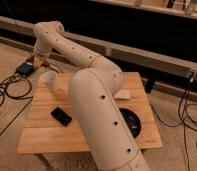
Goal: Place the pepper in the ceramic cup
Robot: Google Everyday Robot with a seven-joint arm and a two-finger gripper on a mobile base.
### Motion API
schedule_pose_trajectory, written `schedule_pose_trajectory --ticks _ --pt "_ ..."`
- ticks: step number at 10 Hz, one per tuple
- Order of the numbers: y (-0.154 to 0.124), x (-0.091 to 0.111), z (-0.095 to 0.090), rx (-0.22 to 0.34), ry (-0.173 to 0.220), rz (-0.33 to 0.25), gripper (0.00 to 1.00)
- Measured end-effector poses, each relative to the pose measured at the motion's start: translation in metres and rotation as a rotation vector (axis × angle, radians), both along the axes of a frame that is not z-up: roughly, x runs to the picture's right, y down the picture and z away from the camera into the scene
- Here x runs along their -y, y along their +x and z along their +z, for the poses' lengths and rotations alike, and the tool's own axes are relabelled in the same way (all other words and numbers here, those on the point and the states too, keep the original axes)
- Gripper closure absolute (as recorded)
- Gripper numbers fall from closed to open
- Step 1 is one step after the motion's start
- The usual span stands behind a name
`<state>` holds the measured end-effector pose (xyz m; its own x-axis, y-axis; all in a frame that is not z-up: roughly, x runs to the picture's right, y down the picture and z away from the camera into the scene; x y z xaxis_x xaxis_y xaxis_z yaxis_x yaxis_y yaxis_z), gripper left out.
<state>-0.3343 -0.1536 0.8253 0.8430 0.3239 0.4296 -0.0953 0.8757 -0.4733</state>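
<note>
The small red-orange chili pepper cannot be made out with certainty; only a small orange-tinged patch is seen at the gripper, which is held above the far left corner of the light wooden table. The gripper's 2 fingers are drawn fully together, but whether the pepper is pinched between them cannot be told.

The plain white ceramic cup is stood upright on the table near its far left corner, just below and slightly to the right of the gripper, and apart from it. It is clear of the large cream-white robot arm, which is stretched from the lower middle of the view up and leftward, with a bend near the top left where the gripper is carried downward.

On the table, a flat black rectangular device is laid towards the front left, well apart from the cup. A dark round shallow plate is set to the right of the arm and is partly covered by it. A pale beige rectangular block is laid beyond the plate, near the far right of the tabletop.

On the floor to the left of the table, a small blue-green box and several black cables are seen. More cables are draped at the right.
</note>
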Motion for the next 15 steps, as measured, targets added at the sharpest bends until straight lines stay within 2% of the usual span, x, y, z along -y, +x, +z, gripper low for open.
schedule_pose_trajectory --ticks 5,10,15 --pt "0.0 -0.001 0.0 0.0 -0.003 -0.002 1.0" --pt "0.001 -0.016 0.008 0.006 -0.054 -0.016 1.0" --pt "0.0 -0.022 0.023 0.035 -0.089 0.02 1.0"
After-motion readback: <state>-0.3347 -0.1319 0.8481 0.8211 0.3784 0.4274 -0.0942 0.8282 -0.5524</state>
